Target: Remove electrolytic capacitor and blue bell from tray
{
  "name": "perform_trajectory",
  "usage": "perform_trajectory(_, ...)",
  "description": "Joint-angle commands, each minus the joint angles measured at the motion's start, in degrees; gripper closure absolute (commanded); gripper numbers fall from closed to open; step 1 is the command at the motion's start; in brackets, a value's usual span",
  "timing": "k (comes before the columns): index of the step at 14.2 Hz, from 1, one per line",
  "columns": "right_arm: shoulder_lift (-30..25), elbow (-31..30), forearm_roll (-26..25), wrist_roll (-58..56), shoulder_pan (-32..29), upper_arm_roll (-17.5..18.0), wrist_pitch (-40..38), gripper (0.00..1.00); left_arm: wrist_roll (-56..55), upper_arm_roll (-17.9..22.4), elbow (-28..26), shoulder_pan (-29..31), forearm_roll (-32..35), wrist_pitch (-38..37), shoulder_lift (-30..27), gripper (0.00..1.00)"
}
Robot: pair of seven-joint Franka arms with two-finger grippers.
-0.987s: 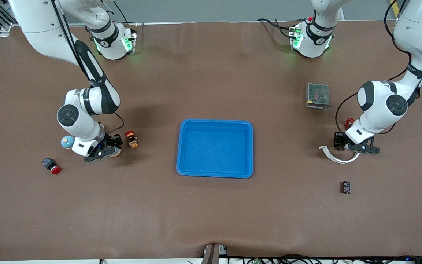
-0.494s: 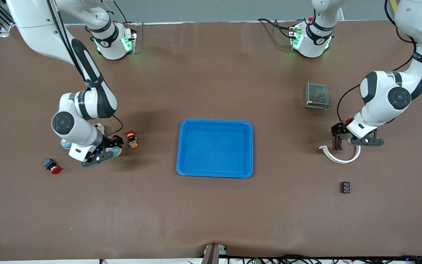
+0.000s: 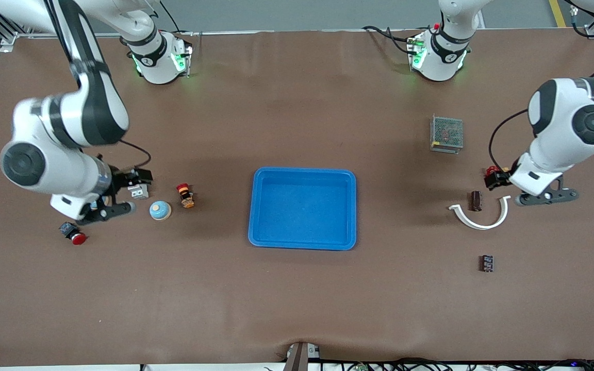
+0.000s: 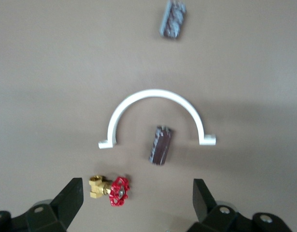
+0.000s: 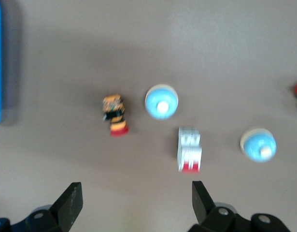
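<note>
The left gripper [image 3: 545,195] hung wide open and empty above the table near the left arm's end, its fingers [image 4: 71,200] spread well apart. Its forearm angled down from a raised elbow. The electrolytic capacitor [image 3: 476,200] lay on the table inside the arc of a white curved clamp [image 3: 480,219], apart from it, at about 3 o'clock from the tray [image 3: 302,208]. A red-handled brass valve [image 4: 111,189] lay near the capacitor.

The right gripper [image 3: 106,208] was likewise fully open and held nothing, raised over the table toward the right arm's end, with the wrist bent downward below a lifted elbow. The blue bell [image 3: 160,210] sat on the table at about 9 o'clock from the tray, well apart from it, between a white circuit breaker [image 3: 138,191] and an orange-and-red pushbutton [image 3: 186,196]. A second blue bell [image 5: 258,144] lay near the breaker.
</note>
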Motion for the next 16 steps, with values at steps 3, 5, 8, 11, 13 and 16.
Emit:
perform_trajectory(3, -15.71, -0.31, -0.31, 4.24, 0.68, 0.23, -12.51, 0.00, -0.16, -0.01, 26.01, -3.08, 0.61, -14.55, 13.87, 0.00)
perform_trajectory(5, -20.03, -0.40, -1.45, 4.15, -0.63, -0.21, -14.99, 0.00, -0.60, 0.08, 29.99, -4.59, 0.69, -15.27, 15.99, 0.00)
perform_trajectory(8, -23.03, -0.66, -2.86, 3.54, -6.51, -0.12, -15.88, 0.00, -1.13, 0.25, 33.15, -7.31, 0.96, -15.27, 17.14, 0.00)
perform_trajectory(11, -24.61, -1.10, -2.95, 2.66, -11.26, -0.21, -15.70, 0.00, -4.01, 0.43, 35.01, -10.82, 0.87, -15.27, 18.28, 0.00)
perform_trajectory(13, -24.79, -1.01, -2.95, -0.93, -14.78, -0.30, -14.74, 0.00, -6.22, 3.30, 37.72, -16.51, 1.05, -15.36, 19.86, 0.00)
perform_trajectory(16, -24.53, -0.58, -3.21, -1.04, -15.14, -0.21, -12.98, 0.00, -6.67, 9.74, 39.22, -24.17, -1.49, -15.36, 19.87, 0.00)
